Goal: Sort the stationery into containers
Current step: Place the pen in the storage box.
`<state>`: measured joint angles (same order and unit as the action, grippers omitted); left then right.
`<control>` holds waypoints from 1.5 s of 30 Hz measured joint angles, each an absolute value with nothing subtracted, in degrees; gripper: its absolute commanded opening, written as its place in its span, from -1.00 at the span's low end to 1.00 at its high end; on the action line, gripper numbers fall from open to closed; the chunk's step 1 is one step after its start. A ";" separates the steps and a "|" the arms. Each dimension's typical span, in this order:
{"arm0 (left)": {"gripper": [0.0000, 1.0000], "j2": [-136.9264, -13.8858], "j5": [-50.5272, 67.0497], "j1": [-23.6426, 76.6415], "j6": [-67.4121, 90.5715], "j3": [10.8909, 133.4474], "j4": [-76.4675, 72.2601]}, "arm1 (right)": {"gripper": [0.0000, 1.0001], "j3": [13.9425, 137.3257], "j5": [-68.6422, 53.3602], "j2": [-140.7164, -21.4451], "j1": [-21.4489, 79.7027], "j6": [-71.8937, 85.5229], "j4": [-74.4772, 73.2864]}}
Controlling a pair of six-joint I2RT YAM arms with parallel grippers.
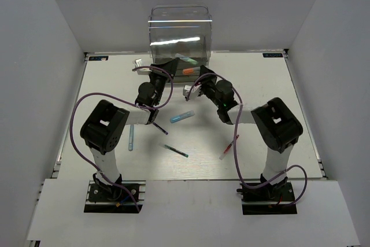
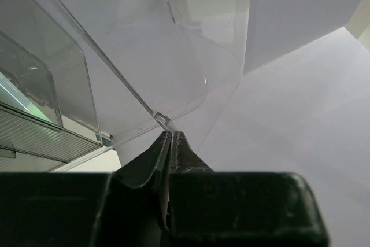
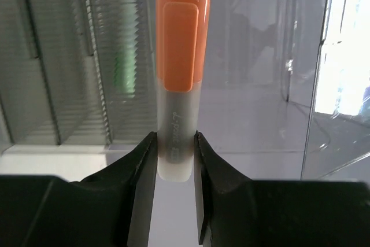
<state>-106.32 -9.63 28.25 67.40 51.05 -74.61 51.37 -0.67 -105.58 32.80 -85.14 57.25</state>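
The clear cabinet [image 1: 179,27] stands at the table's far edge. My left gripper [image 1: 163,67] is at its front; in the left wrist view the gripper [image 2: 171,133] is shut, with the thin edge of a pulled-out clear drawer [image 2: 144,56] running into its tips. My right gripper [image 1: 195,78] is shut on an orange-capped marker [image 1: 188,72] with a frosted white body [image 3: 182,39], cap pointing at the cabinet's ribbed drawers [image 3: 58,56]. Something green [image 3: 124,65] lies inside one drawer. On the table lie a light blue pen [image 1: 181,117], a teal pen [image 1: 175,151], a red pen [image 1: 229,147] and another light blue pen [image 1: 131,137].
A dark purple pen [image 1: 160,128] lies partly under my left arm. My white left wrist camera is left of the cabinet. White walls close in the table on the left, right and back.
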 measured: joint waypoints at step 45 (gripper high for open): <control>-0.90 -106.61 -9.65 28.25 67.99 51.05 -74.63 | -1.00 78.35 7.46 -126.37 33.01 -105.38 54.00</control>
<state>-106.61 -9.65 28.25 67.99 51.05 -74.63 78.35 7.46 -126.37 33.01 -105.38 54.00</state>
